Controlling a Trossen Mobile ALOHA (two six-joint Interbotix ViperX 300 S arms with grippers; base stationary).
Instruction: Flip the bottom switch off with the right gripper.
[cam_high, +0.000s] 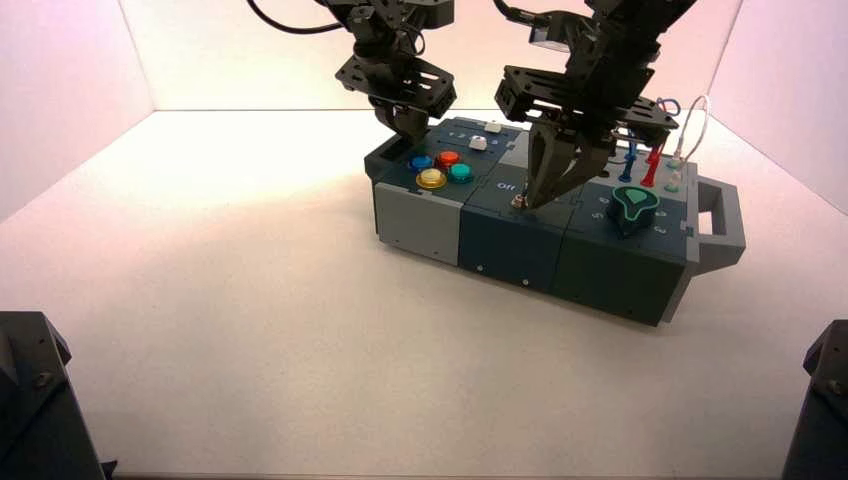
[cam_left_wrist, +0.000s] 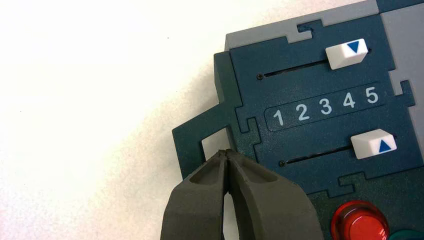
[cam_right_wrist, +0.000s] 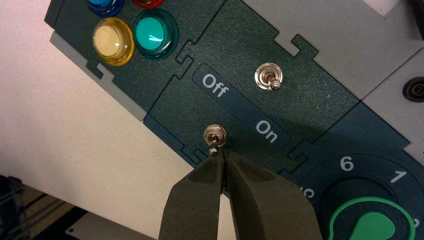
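My right end effector (cam_right_wrist: 221, 159), fingers closed, tips touching the bottom switch (cam_right_wrist: 215, 136) lever on the teal Off/On panel (cam_right_wrist: 240, 110) near the box's front edge. Left end effector (cam_left_wrist: 227, 156), closed, hovers beside the sliders (cam_left_wrist: 372, 143).

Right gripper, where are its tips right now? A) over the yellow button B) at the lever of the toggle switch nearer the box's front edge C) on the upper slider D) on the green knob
B: in the right wrist view the right gripper has its shut tips right at the lever tip of the bottom switch, well apart from the other toggle; the left gripper sits shut by the sliders' corner.
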